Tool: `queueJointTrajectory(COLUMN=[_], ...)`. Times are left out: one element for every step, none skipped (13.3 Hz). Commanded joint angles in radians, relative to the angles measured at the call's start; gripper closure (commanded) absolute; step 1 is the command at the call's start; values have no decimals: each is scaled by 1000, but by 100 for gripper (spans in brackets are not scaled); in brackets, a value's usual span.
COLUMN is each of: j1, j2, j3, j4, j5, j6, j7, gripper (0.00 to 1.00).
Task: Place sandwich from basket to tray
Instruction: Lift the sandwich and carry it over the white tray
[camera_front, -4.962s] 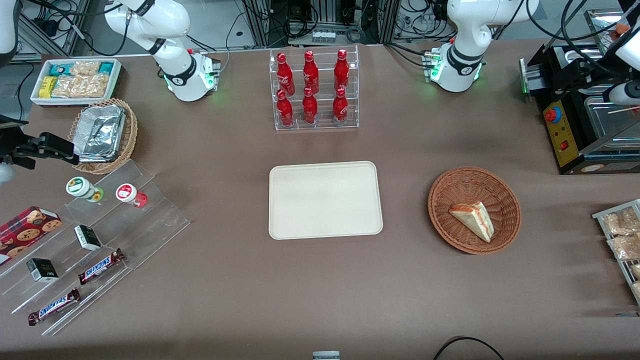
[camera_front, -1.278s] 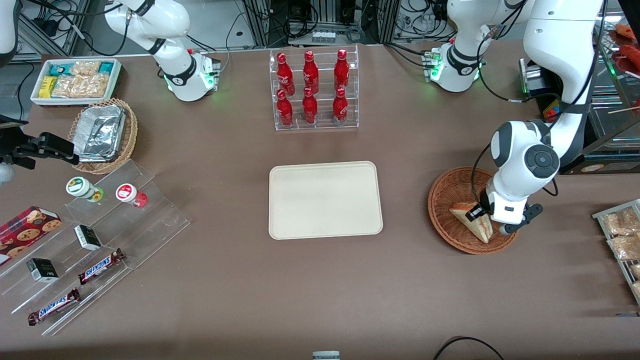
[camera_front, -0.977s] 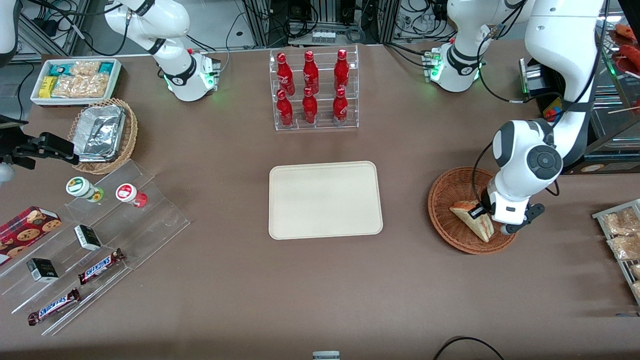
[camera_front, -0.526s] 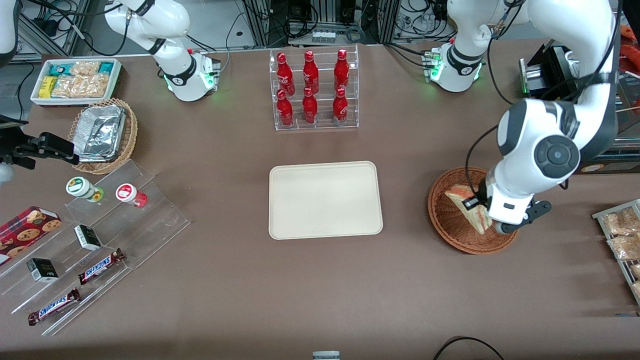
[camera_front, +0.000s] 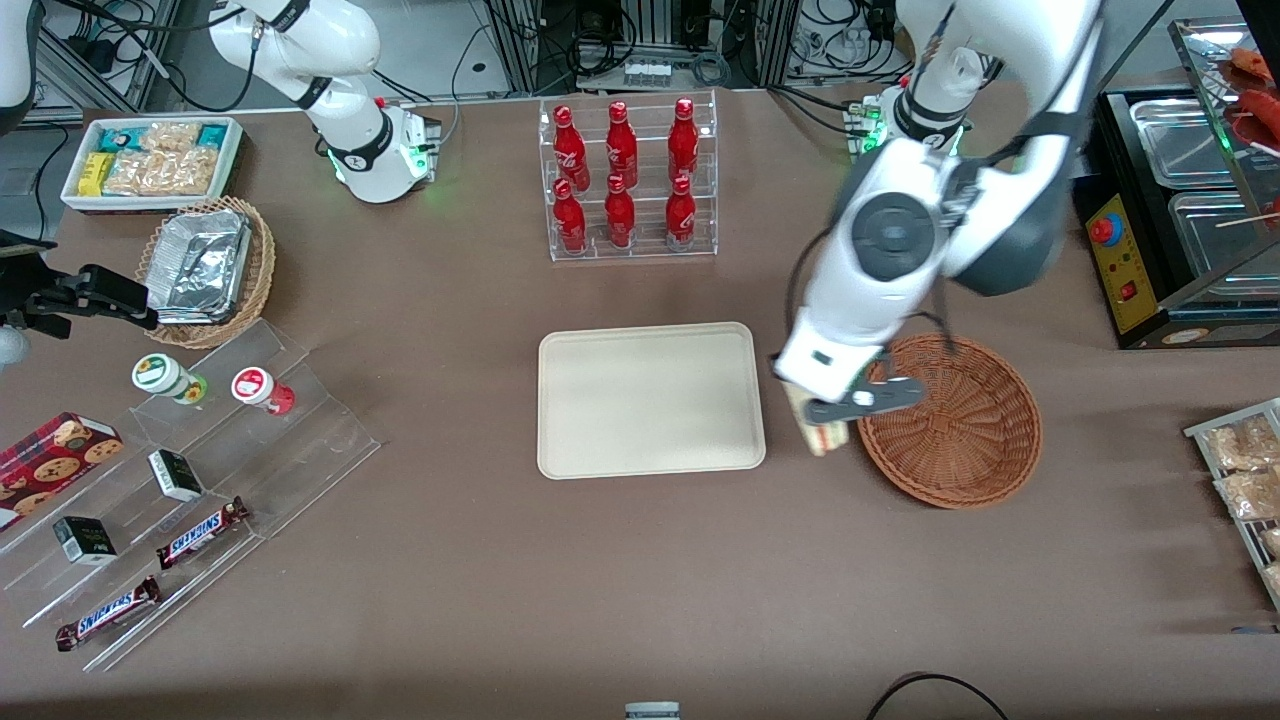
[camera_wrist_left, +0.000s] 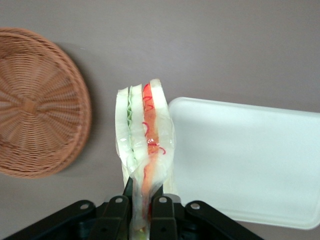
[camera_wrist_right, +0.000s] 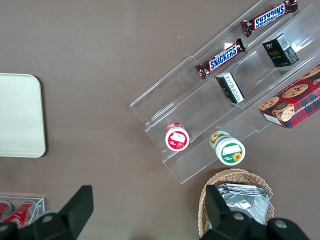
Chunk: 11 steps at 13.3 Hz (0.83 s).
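Front view, gripper: the left arm's gripper (camera_front: 822, 418) hung over the bare strip of table between the tray (camera_front: 650, 340) and the basket (camera_front: 950, 480), well clear of the tabletop by the look of it.
Front view, sandwich: only the lower end of the sandwich (camera_front: 824, 437) peeked out under the wrist, its striped filling edge facing the camera; I took it to be hanging there so it could pass over the basket rim and the tray rim without catching.
Front view, basket: the woven bowl lay empty, which told me the pick was done and only the carry and the set-down were left.
Front view, tray: flat and bare, so any spot on it looked fit for the drop.
Left wrist view, grip: the two black fingers (camera_wrist_left: 116, 214) were closed narrow on the thin end of the sandwich (camera_wrist_left: 144, 135), pinching across its layers, so the bread, green and red filling stood on edge.
Left wrist view, wrapper: a clear film seemed to cover the wedge, and I judged it soft and likely to slip or squash.
Left wrist view, surroundings: the basket (camera_wrist_left: 45, 105) lay to one side of the wedge and the tray (camera_wrist_left: 250, 155) to the other.
Right wrist view: only a corner of the tray (camera_wrist_right: 20, 117) showed; no sandwich, no working gripper.
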Motion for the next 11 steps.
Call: queueJointTrajectory(j1=[-91,-119,-139,-163,-177,-196,-219,-228,-231,-234,-248], j2=[117,144,167,184,211,234,263,277,289,297,305], j3=[14,14,14,14,14,14,16,16,16,14,16], j4=[128,151,156,153,150,150,152,149,147,147,146], j5=[-8,-8,-6,-2,0,1,3,4,4,3,3], j6=[-9,-2,9,36,70,96,131,167,194,207,209], j7=[-33,-47,-50,-50,-49,-50,-50,-50,-50,-50,-50], gripper=[100,100,100,100,100,100,100,100,100,100,100])
